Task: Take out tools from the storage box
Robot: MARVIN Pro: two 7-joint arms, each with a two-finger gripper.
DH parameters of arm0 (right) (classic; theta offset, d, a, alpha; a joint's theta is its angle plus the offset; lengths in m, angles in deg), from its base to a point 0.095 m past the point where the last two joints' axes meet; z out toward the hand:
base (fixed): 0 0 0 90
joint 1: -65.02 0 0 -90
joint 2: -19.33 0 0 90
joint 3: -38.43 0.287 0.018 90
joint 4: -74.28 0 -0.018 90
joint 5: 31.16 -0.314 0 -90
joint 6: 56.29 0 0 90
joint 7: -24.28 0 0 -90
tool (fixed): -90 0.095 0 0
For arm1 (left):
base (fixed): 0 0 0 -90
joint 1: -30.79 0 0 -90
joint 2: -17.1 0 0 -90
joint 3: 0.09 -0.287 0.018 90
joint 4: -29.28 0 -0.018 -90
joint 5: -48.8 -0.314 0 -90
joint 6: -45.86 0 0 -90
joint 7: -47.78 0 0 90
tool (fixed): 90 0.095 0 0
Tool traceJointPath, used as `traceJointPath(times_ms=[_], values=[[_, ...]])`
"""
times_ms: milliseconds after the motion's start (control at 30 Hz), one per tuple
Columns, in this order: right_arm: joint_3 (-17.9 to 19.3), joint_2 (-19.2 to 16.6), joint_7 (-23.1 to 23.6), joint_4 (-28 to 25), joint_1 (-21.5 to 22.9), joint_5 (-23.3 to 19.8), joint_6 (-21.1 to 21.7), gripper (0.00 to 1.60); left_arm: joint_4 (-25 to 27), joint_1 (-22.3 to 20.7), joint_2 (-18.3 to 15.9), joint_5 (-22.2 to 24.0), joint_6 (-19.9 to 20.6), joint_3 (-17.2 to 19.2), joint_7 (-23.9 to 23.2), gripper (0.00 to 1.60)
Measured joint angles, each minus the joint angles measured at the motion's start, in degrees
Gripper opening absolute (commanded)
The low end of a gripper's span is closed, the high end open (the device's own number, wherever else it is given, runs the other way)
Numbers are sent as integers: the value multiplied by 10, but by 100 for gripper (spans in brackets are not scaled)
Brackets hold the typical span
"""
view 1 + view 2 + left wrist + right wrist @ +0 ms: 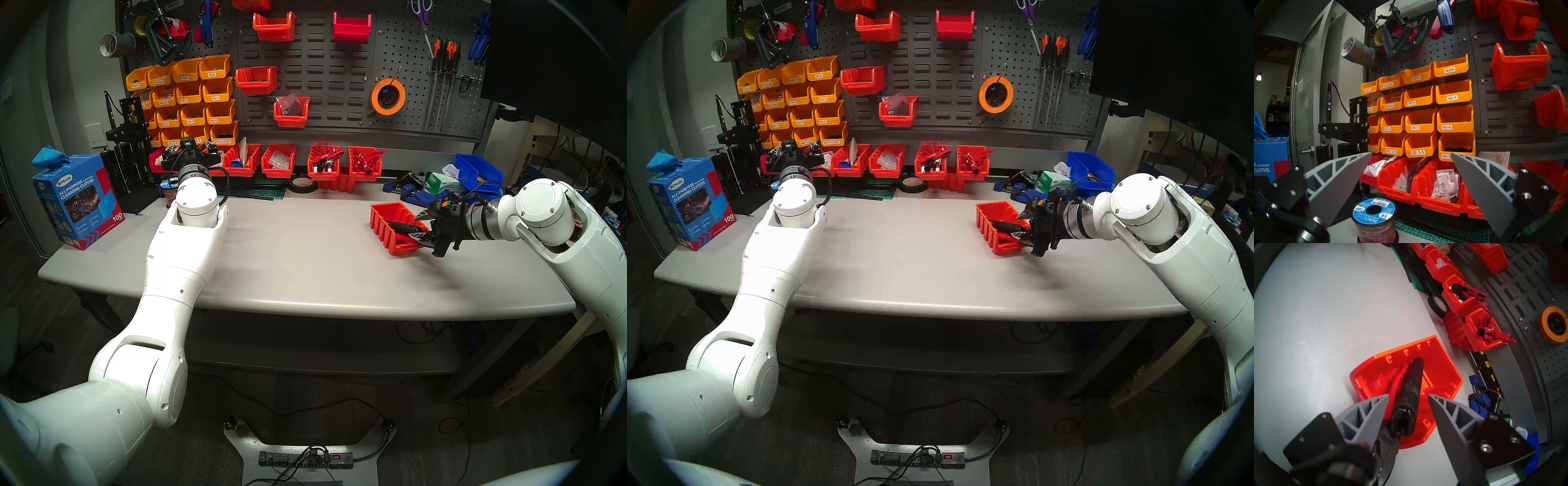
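Orange-red bin (pixel 395 226) alone on the right half of the grey table (pixel 298 258), sloped open front turned toward the right gripper (pixel 1408 396), back wall toward table centre. Inside, two tools side by side, long axes running front to back: black tool (pixel 1411 395), narrow rounded end up against the back wall, blocky end sticking out over the front lip; red-handled pliers (pixel 1395 395) just beside it on the wrist view's left, handles deep in the bin, black head (pixel 1385 449) out past the lip. Right gripper fingers (pixel 1362 414) parted about halfway, astride the near ends of both tools; left finger seems close against the pliers, right finger clear of the black tool; firm hold on anything not confirmed. Left gripper (pixel 1411 154) raised at the back left, spread wide and empty, facing yellow labelled bins (pixel 1420 108) on the pegboard and red bins (pixel 1423 183) of bagged small parts below. Wire spool (pixel 1374 218) under it. More red bins (pixel 324 163) of red-handled tools along the back edge. Broad bare tabletop between the arms and toward the front edge; clutter only at the back and far right.
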Motion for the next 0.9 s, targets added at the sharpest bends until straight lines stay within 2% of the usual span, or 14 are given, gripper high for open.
traceJointPath(times_ms=[333, 900], values=[[-4, 1, 19, 16, 8, 9, -2, 95, 0, 0, -1, 1, 0, -1, 1, 160], [-16, 31, 43, 41, 32, 27, -6, 72, 0, 0, -3, 3, 0, -3, 2, 160]])
